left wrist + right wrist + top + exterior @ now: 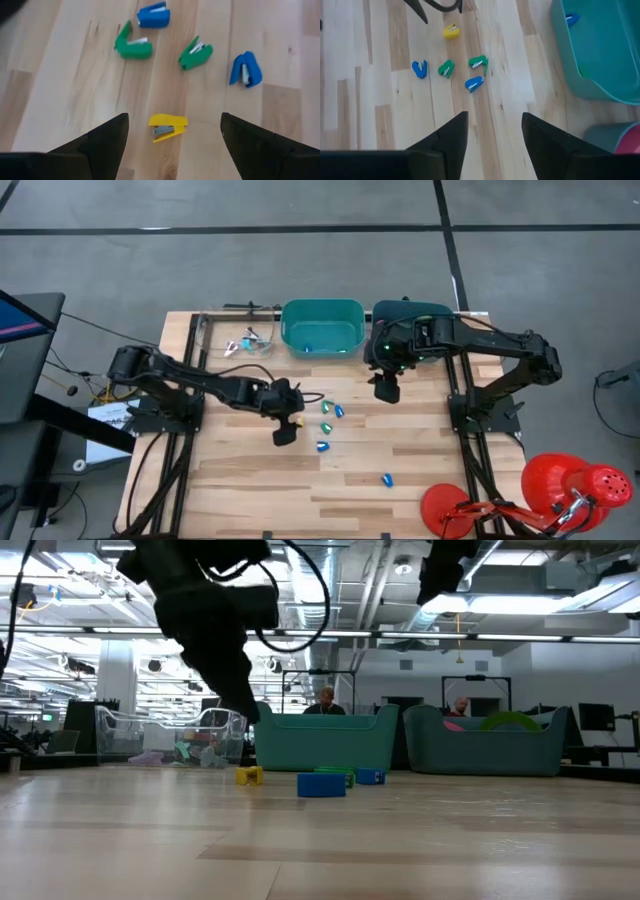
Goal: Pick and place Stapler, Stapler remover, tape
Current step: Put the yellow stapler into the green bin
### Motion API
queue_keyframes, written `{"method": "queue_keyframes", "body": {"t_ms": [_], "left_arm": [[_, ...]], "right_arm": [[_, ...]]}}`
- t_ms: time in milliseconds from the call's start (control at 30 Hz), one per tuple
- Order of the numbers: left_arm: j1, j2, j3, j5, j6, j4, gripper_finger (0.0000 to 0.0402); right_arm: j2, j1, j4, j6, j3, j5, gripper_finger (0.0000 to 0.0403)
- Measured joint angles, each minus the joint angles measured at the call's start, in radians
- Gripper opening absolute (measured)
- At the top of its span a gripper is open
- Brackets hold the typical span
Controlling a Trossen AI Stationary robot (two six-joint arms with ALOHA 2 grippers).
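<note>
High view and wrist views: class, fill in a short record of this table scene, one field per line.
surface: wooden table
left tool: open, hovering above the yellow stapler
right tool: closing, empty, near the teal bin
loose staplers nearby: two green, two blue
inside teal bin: one small blue piece, one green
second bin: darker one, under the right arm

Grey floor; ceiling pipes; bright strip lights.

Light wooden slat table, yellow stapler, green and blue staplers, teal bin, dark teal bin, clear tray
</note>
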Motion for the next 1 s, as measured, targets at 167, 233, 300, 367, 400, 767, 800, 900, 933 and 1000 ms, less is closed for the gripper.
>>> {"method": "queue_keyframes", "body": {"t_ms": [167,233,300,367,400,767,800,900,933,1000], "left_arm": [[0.0,0.041,0.0,-0.011,-0.043,0.003,0.0309],[0.0,0.051,0.0,-0.02,-0.044,0.005,0.0315],[0.0,0.061,0.0,-0.027,-0.044,0.008,0.0323],[0.0,0.075,0.0,-0.027,-0.044,0.012,0.0331],[0.0,0.081,0.0,-0.027,-0.044,0.009,0.0335],[-0.001,0.139,-0.001,-0.025,-0.034,0.041,0.0328],[-0.001,0.148,-0.001,-0.028,-0.034,0.038,0.0326],[-0.001,0.184,-0.002,-0.021,-0.035,0.063,0.0322],[-0.001,0.192,-0.002,-0.011,-0.035,0.068,0.0321],[-0.001,0.205,-0.002,0.003,-0.035,0.07,0.0319]], "right_arm": [[0.0,0.0,-0.007,-0.008,0.0,0.0,0.017],[0.0,-0.002,-0.007,-0.009,0.0,0.0,0.0169],[0.0,-0.003,-0.007,-0.009,0.0,0.0,0.0167],[0.0,-0.003,-0.007,-0.011,0.0,0.0,0.0166],[0.0,-0.003,-0.006,-0.011,0.0,0.0,0.0166],[0.0,-0.003,0.0,-0.038,0.0,0.0,0.016],[0.001,-0.003,0.002,-0.038,0.0,0.001,0.0159],[0.001,-0.004,0.016,-0.038,0.0,0.001,0.0156],[0.001,-0.004,0.018,-0.037,0.0,0.001,0.0155],[0.001,-0.004,0.022,-0.037,0.0,0.002,0.0153]]}}
